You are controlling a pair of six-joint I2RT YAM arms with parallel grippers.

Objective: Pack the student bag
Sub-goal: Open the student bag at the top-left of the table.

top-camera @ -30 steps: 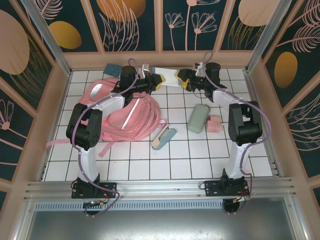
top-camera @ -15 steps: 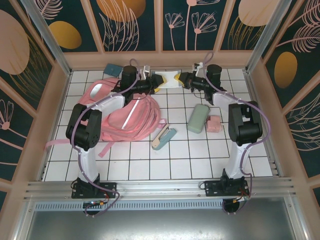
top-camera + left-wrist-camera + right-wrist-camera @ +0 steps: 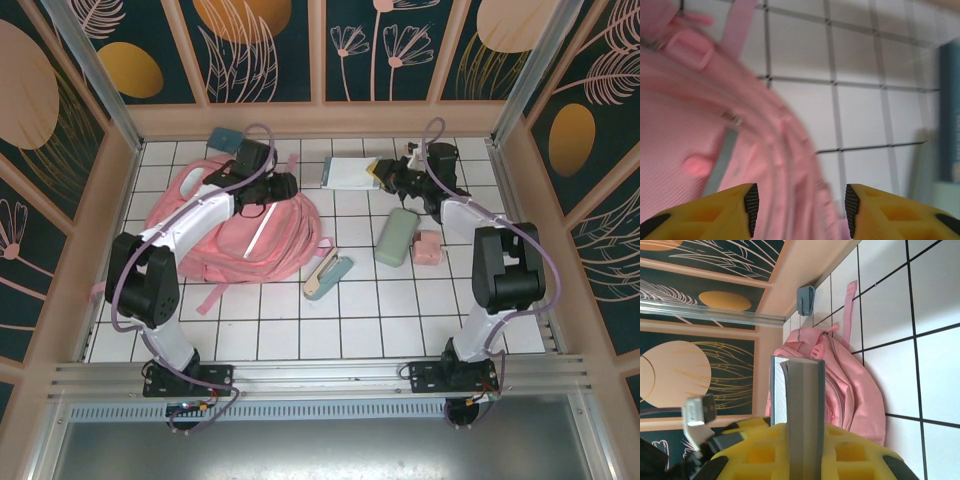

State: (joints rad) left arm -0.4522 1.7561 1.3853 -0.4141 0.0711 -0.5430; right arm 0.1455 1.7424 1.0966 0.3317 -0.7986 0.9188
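The right gripper [image 3: 805,440] is clamped on a pale notebook [image 3: 801,390], its yellow fingers pressing the thin slab edge-on from both sides. From above, the notebook [image 3: 345,173] sticks out to the left of that gripper, at the far middle of the tiled table [image 3: 380,320].

The left gripper [image 3: 797,210] stands with its jaws apart and nothing between them. It hangs just over the pink folds and zip line of the student bag [image 3: 690,140].

A second ago both grippers met at the notebook, one at each end. Since then the left one has let go and swung back to the left over the bag, while the right one has closed and carries the notebook alone. That looks like a completed handover: the right arm has the item and the left is free to work on the bag.

The student bag [image 3: 240,225] lies flat on the left half of the table, its straps trailing toward the near left. Whether its mouth is open enough to take the notebook is hard to tell. The likely next job is for the left arm to hold or spread the opening.

Still unpacked are:
- a green pouch [image 3: 396,238] and a pink block [image 3: 428,248], right of the bag
- a teal and cream item [image 3: 328,275], nearer
- a blue item [image 3: 224,139], at the far wall
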